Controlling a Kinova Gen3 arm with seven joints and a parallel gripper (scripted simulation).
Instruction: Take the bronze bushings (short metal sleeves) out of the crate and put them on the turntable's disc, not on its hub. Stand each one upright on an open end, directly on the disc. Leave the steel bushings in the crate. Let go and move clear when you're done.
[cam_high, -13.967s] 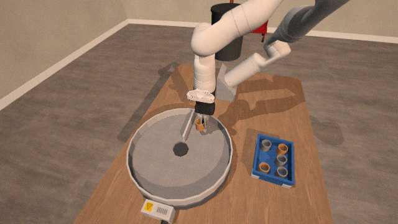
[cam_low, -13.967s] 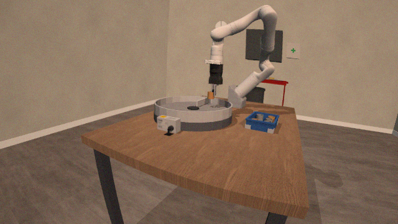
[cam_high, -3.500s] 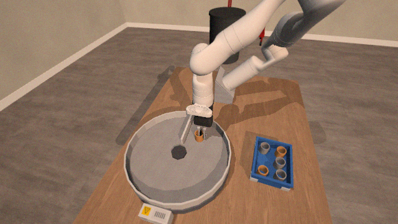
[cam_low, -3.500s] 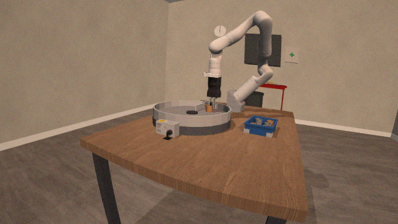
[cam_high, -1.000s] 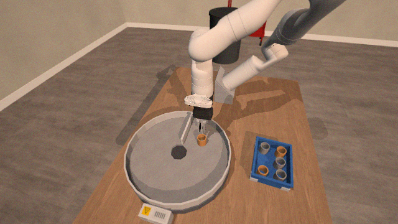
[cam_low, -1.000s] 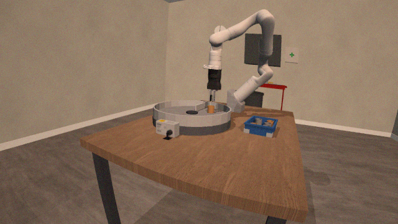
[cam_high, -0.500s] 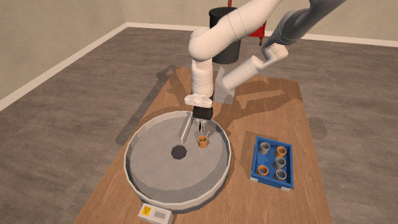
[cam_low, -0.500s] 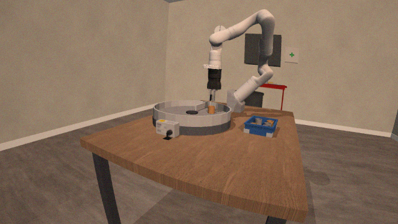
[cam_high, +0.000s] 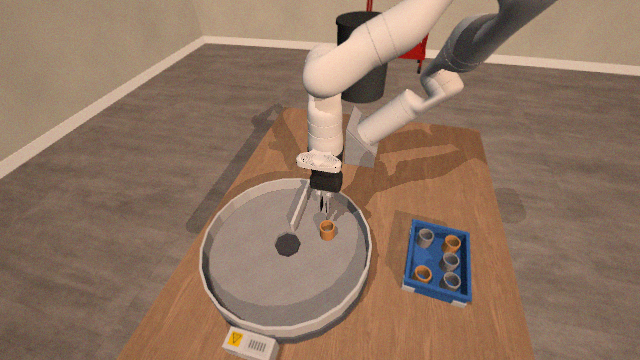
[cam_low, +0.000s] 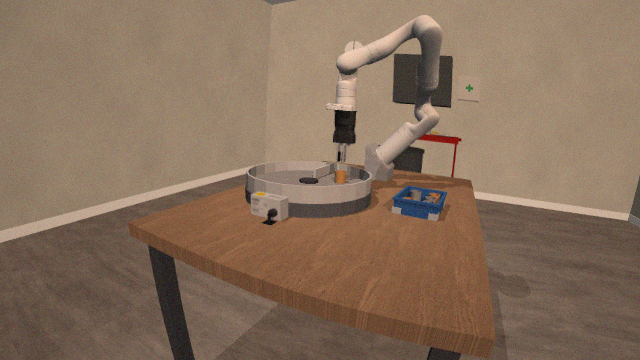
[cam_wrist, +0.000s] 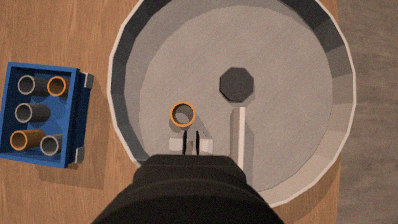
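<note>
One bronze bushing (cam_high: 327, 235) (cam_low: 340, 177) (cam_wrist: 172, 114) stands upright on the grey disc (cam_high: 260, 280) (cam_wrist: 280, 125) (cam_low: 308, 180), off the dark hub (cam_high: 288, 244) (cam_wrist: 236, 85). My gripper (cam_high: 325, 208) (cam_low: 341, 158) (cam_wrist: 191, 138) is over the disc beside that bushing, pointing down. Its fingers are partly apart, with nothing between them. The blue crate (cam_high: 409, 255) (cam_low: 417, 209) (cam_wrist: 72, 115) holds two bronze bushings, one at a corner (cam_wrist: 34, 138) and one at another corner (cam_wrist: 66, 86). Three steel bushings, including one (cam_high: 425, 243) (cam_wrist: 41, 113), are also in the crate.
A raised wall (cam_high: 364, 220) (cam_low: 305, 192) (cam_wrist: 114, 95) rings the disc. A fixed pale bar (cam_high: 300, 207) (cam_wrist: 242, 135) reaches from the wall towards the hub, beside my gripper. A white control box (cam_high: 250, 345) (cam_low: 269, 206) sits at the turntable's outer edge.
</note>
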